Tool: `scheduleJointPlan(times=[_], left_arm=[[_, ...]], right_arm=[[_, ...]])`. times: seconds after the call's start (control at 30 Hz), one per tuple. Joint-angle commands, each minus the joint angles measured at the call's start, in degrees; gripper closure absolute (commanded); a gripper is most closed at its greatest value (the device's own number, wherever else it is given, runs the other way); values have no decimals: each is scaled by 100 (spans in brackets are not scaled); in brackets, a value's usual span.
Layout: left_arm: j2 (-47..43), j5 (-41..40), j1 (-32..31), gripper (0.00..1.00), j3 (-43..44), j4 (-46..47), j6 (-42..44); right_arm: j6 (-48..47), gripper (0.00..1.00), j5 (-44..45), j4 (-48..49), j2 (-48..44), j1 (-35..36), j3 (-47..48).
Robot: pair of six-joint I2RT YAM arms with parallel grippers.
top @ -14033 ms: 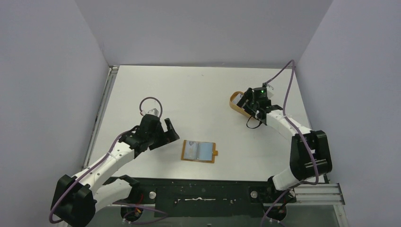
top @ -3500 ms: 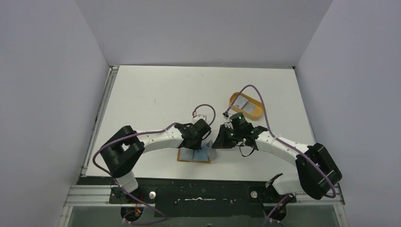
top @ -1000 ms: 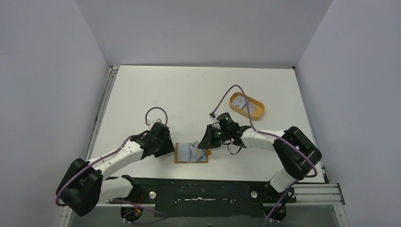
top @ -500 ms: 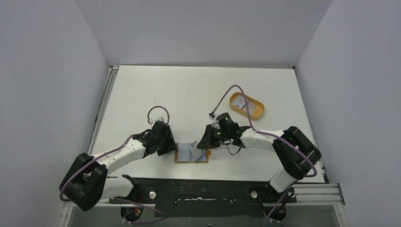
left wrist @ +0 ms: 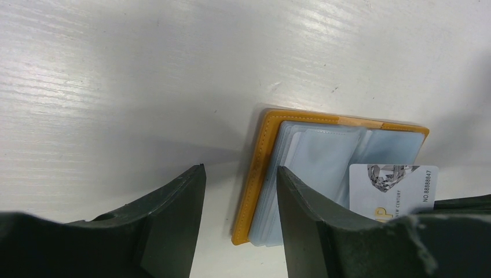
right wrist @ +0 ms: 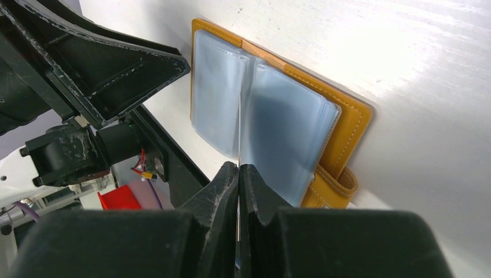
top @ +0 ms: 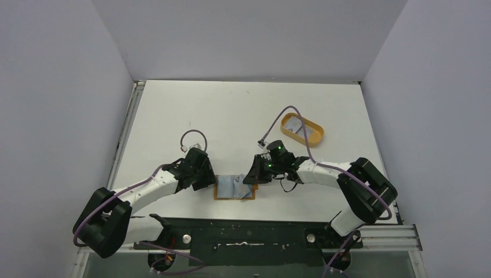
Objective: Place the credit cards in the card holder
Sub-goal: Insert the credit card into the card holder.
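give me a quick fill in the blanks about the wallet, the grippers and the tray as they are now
1. The right gripper is shut on a thin ____ at the card holder.
2. The card holder lies unfolded on the white ____.
3. The left gripper, at the card holder's edge, has its jaws ____.
4. The oval tray stands nearer the ____ arm.
Missing words: card; table; open; right
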Motion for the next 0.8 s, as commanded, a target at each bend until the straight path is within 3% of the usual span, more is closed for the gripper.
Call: scheduleJointPlan(times=[0.0,0.77], left_arm=[[16,54,40,54,-86,31,57],[254,333,40,56,-171,307,48]], right_arm=[[33,100,28,316,14,106,81],[487,100,-135,1278,684,177,119]])
